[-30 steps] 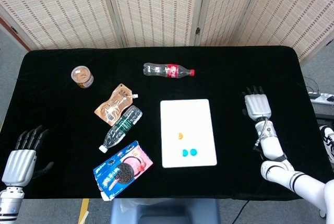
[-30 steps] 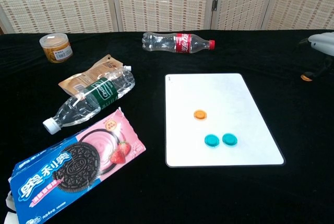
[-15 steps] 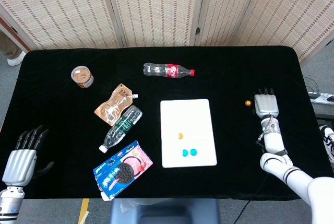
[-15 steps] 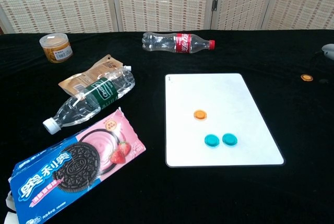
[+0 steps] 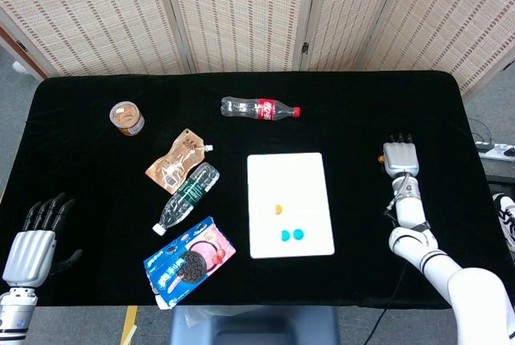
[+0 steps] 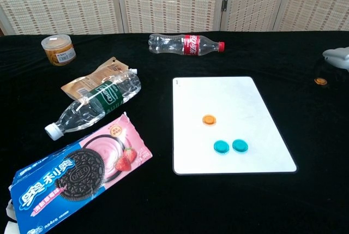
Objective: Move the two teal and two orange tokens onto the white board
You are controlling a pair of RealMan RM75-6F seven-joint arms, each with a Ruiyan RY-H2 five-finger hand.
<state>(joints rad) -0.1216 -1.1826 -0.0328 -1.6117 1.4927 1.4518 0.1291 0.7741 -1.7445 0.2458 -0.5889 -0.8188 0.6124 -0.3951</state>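
Note:
The white board (image 5: 290, 176) (image 6: 229, 103) lies on the black table, with one orange token (image 5: 278, 210) (image 6: 209, 119) and two teal tokens (image 5: 292, 235) (image 6: 221, 147) on it. A second orange token (image 6: 320, 81) sits on the cloth well to the right of the board. My right hand (image 5: 400, 156) (image 6: 337, 57) hovers just right of and beyond that token, fingers half curled and holding nothing. At the table's front left corner my left hand (image 5: 36, 240) is spread and empty, far from the tokens.
A cola bottle (image 6: 185, 43) lies behind the board. On the left are a brown pouch (image 6: 92, 78), a water bottle (image 6: 95, 103), an Oreo pack (image 6: 76, 168) and a small jar (image 6: 58, 49).
My right hand slid right, uncovering the loose orange token, then came back a little to the left. The token stayed on the cloth. My left hand kept still.

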